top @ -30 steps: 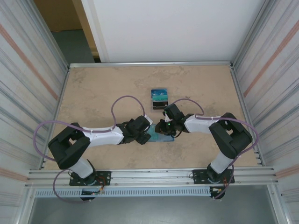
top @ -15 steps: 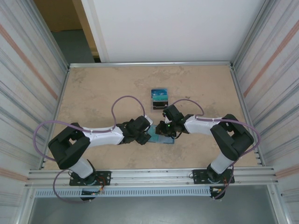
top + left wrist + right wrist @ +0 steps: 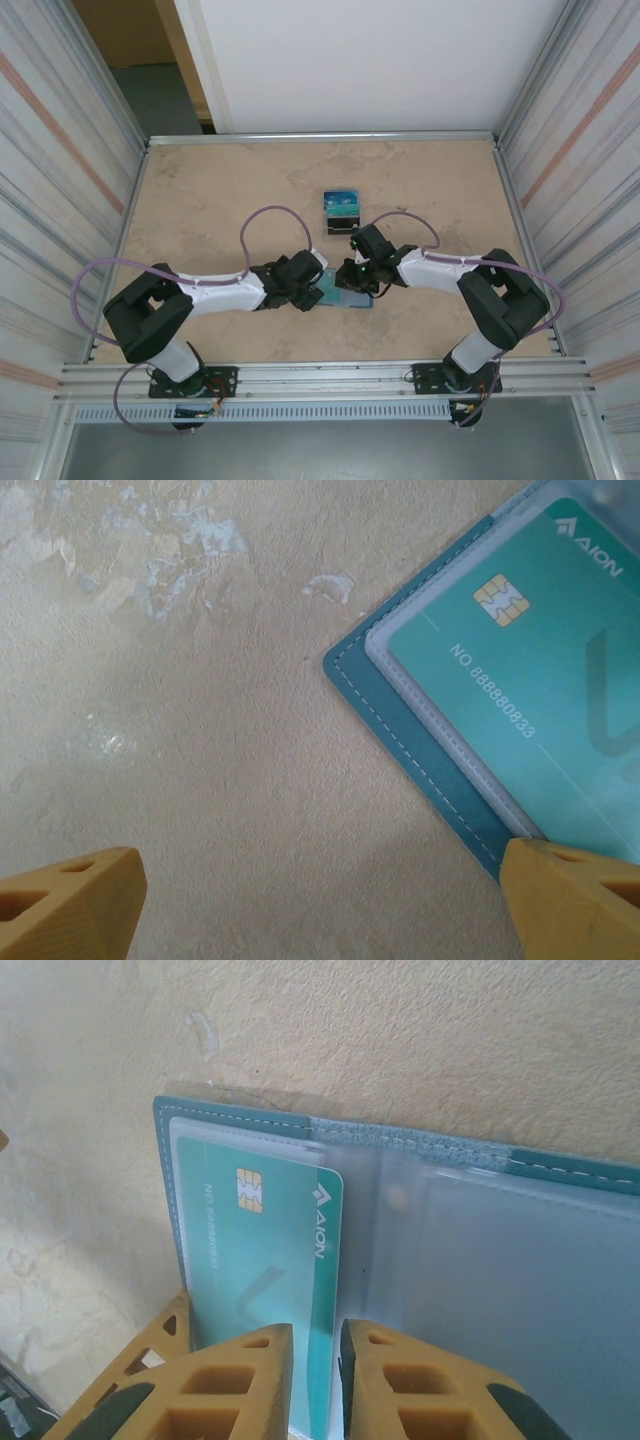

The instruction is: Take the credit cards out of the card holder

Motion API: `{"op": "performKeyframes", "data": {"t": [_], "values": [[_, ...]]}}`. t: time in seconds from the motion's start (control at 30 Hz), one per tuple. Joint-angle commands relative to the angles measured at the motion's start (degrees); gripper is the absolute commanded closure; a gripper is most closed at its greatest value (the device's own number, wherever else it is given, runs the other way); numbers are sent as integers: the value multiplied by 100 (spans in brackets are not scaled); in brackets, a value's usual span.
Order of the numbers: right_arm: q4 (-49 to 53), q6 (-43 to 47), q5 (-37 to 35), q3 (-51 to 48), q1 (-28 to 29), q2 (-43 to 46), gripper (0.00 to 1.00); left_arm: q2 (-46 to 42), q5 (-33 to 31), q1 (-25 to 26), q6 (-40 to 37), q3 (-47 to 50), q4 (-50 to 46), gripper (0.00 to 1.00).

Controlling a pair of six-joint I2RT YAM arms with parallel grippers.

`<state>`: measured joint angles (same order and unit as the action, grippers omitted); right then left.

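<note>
The wallet (image 3: 352, 299) lay open and flat on the table (image 3: 200, 200) just below the centre of the top view, between the two grippers. Above it, apart from it, stood a small stand (image 3: 341, 212) with a blue-teal top.

The left gripper (image 3: 312, 290) met the wallet from the left and the right gripper (image 3: 348, 278) from the right.

In the left wrist view the left gripper (image 3: 320, 910) stood wide. One fingertip (image 3: 70, 905) was at the lower left over bare table. The other was at the lower right, at the wallet's (image 3: 440, 770) stitched edge. A teal card (image 3: 520, 680) with a chip sat under a clear pocket at the upper right.

In the right wrist view the right gripper (image 3: 340, 1380) was narrow, with only a thin slit between its fingers (image 3: 420, 1390) at the bottom of the frame. The card (image 3: 260, 1230) sat in the left pocket of the wallet (image 3: 500, 1260), its right edge running down into that slit. Whether the fingers pinched the card could not be told. The right pocket looked grey-blue through its clear cover.
</note>
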<state>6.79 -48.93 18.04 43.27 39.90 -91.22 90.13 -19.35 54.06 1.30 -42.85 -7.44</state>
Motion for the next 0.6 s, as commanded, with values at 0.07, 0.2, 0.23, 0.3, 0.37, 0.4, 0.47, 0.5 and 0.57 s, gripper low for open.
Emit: {"op": "performKeyframes", "data": {"t": [0.07,0.2,0.23,0.3,0.37,0.4,0.47,0.5,0.57], "values": [[-140,-108,76,-88,13,-176,81,75,-73,61,28,-94,-233,8],[-224,-126,129,-141,-18,-245,84,88,-58,84,24,-109,-240,7],[-266,-126,146,-158,-18,-259,84,91,-70,94,31,-115,-240,7],[-335,-143,198,-173,-19,-303,84,91,-68,98,34,-118,-238,7],[-420,-152,260,-195,-10,-338,85,101,-71,97,31,-118,-240,7],[-470,-162,296,-200,-9,-356,85,110,-66,107,39,-114,-239,7],[-563,-176,362,-204,-10,-379,85,124,-44,112,38,-120,-238,7],[-589,-177,394,-222,-10,-388,85,123,-38,113,41,-125,-232,7],[-651,-170,440,-240,-11,-372,86,145,-37,126,40,-140,-233,7]]}}
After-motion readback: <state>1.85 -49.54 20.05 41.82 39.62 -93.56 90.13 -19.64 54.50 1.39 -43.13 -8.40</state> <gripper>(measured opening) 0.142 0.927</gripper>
